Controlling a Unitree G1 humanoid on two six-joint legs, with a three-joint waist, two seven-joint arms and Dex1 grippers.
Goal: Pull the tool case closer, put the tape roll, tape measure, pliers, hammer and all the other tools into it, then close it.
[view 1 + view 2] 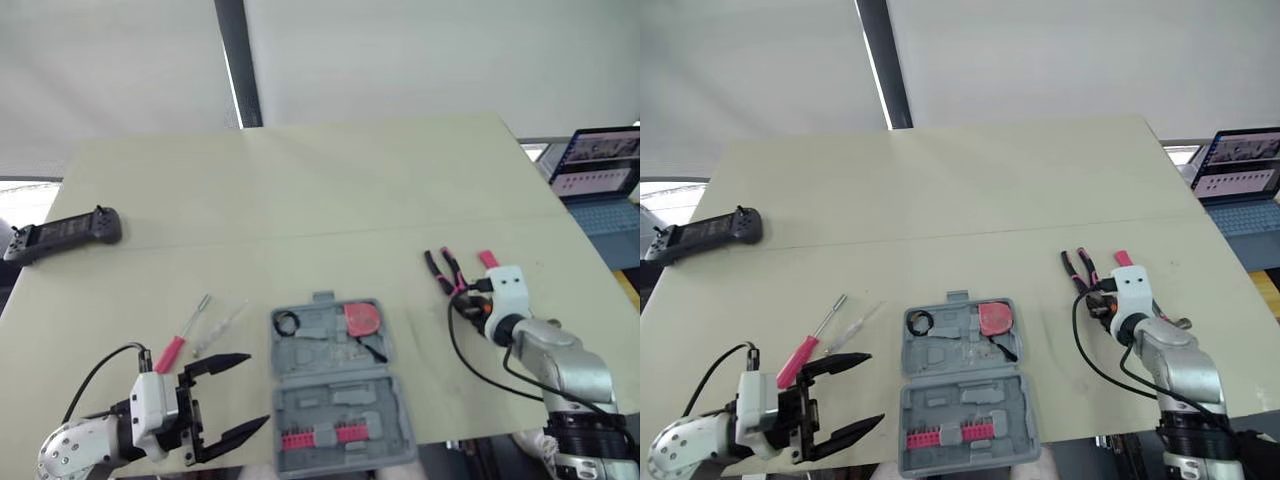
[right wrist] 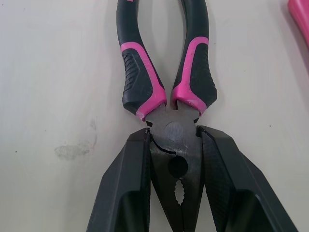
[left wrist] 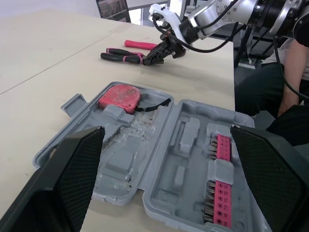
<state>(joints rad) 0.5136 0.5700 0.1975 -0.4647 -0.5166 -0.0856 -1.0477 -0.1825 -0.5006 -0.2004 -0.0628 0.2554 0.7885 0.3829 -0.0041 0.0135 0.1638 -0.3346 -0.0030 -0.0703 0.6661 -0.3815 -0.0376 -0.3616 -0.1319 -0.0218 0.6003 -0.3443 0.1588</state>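
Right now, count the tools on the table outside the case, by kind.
Pliers: 1
Screwdrivers: 2, the red-handled screwdriver and the clear-handled screwdriver
Pink-handled tool beside the pliers, kind unclear: 1
Total: 4

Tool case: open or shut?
Open: the tool case lies flat, halves spread, tape measure in the far half, pink bit strips in the near.

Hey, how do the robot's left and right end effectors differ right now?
The left end effector is wide open and holds nothing; the right end effector is closed on the head of the pliers. The left end effector sits to the left of the open tool case; the right end effector is on the case's right, reaching down to the table. Both have two black fingers.
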